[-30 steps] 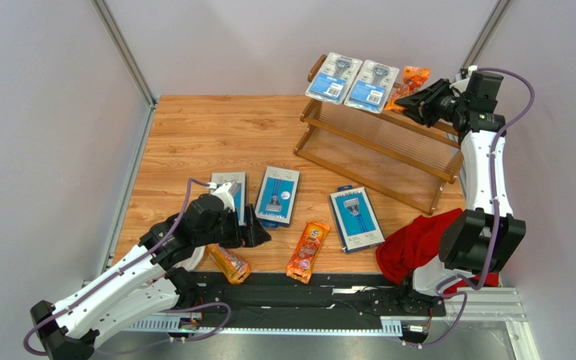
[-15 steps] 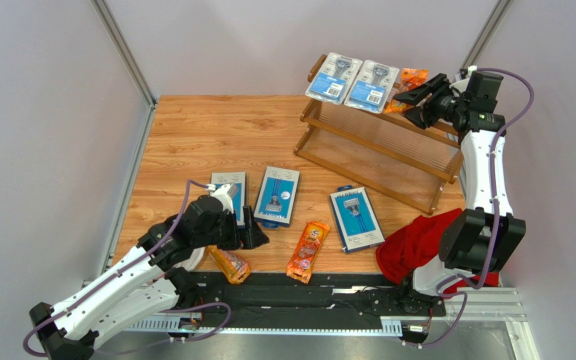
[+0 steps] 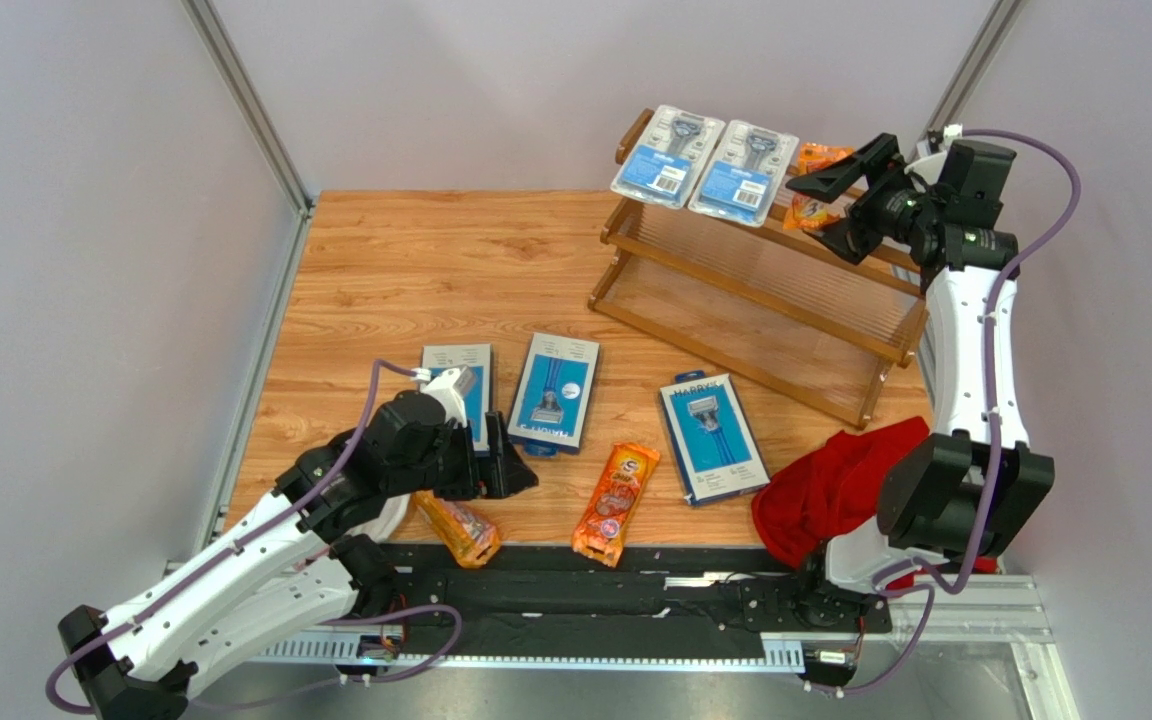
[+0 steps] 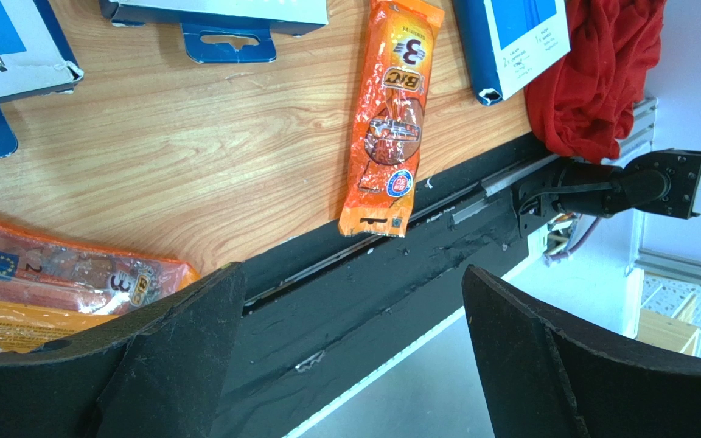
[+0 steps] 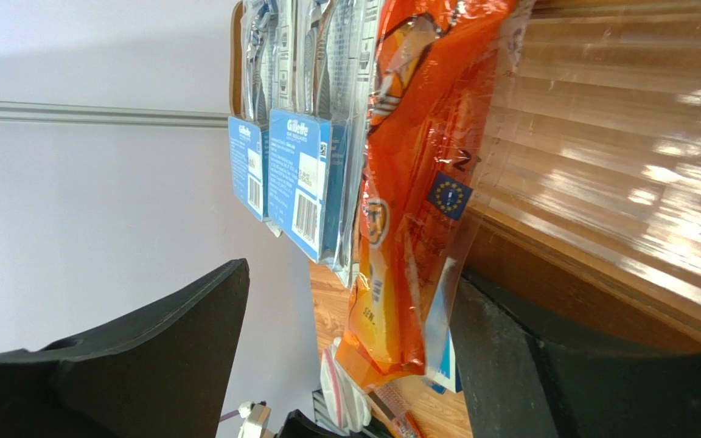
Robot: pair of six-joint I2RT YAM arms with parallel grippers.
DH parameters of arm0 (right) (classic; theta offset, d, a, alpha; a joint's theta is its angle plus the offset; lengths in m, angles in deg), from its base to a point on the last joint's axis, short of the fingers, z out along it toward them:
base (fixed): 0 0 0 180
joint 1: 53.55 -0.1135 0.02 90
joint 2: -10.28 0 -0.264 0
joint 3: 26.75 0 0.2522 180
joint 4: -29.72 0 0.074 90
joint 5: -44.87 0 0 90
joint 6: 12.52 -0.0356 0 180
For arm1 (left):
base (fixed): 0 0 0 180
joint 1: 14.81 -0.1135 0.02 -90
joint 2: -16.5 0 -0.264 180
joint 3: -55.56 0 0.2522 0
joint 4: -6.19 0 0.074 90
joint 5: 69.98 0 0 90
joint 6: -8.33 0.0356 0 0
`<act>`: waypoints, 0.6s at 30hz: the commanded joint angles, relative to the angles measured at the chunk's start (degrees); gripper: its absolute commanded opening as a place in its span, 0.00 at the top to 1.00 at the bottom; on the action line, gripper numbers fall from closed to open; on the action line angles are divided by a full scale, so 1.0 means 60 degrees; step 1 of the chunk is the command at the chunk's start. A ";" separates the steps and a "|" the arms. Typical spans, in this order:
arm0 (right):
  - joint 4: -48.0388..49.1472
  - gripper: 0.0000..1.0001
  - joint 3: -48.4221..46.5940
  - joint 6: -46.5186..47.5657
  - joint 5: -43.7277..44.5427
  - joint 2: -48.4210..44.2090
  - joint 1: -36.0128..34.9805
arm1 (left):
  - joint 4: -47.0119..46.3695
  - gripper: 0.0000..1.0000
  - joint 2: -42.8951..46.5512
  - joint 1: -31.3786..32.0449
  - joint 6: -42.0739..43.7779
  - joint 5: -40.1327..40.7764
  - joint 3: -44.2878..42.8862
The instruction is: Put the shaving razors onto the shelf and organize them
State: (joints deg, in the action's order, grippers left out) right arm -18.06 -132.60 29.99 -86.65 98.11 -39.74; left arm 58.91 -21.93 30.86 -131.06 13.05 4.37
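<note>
The wooden shelf [image 3: 760, 294] stands at the back right. On its top tier [image 5: 619, 137] lie two blister-pack razors [image 3: 668, 153] [image 3: 743, 171] and an orange razor bag [image 3: 814, 162]. My right gripper [image 3: 832, 198] is open at that bag's end. In the right wrist view the orange bag [image 5: 418, 182] lies on the slats between my spread fingers, beside the blister packs [image 5: 301, 173]. Three blue razor boxes [image 3: 458, 375] [image 3: 555, 390] [image 3: 711, 435] and two orange bags [image 3: 615, 500] [image 3: 459, 527] lie on the table. My left gripper [image 3: 513, 467] hovers open and empty between those two bags.
A red cloth [image 3: 830, 480] is bunched at the front right by the right arm's base. A black rail [image 4: 391, 274] runs along the table's near edge under my left gripper [image 4: 354, 338]. Metal frame posts stand at the back corners.
My right gripper has gone from shut on the orange bag to open, leaving the bag on the shelf's top tier. The left arm has hardly moved.
</note>
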 commanded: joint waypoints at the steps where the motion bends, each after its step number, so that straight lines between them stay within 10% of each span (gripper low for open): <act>1: -0.0175 0.13 -0.0018 0.0340 0.0225 -0.0547 0.0073 | 0.0040 0.03 0.0078 0.0020 0.0189 0.0091 -0.0178; 18: -0.0365 0.09 -0.0543 0.0429 -0.0009 0.0024 0.0043 | 0.0113 0.03 0.0151 0.0020 0.0174 0.0076 -0.0192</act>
State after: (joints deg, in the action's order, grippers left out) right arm -20.71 -132.54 32.13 -85.69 96.99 -39.72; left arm 58.97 -21.56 30.86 -131.01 13.12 4.37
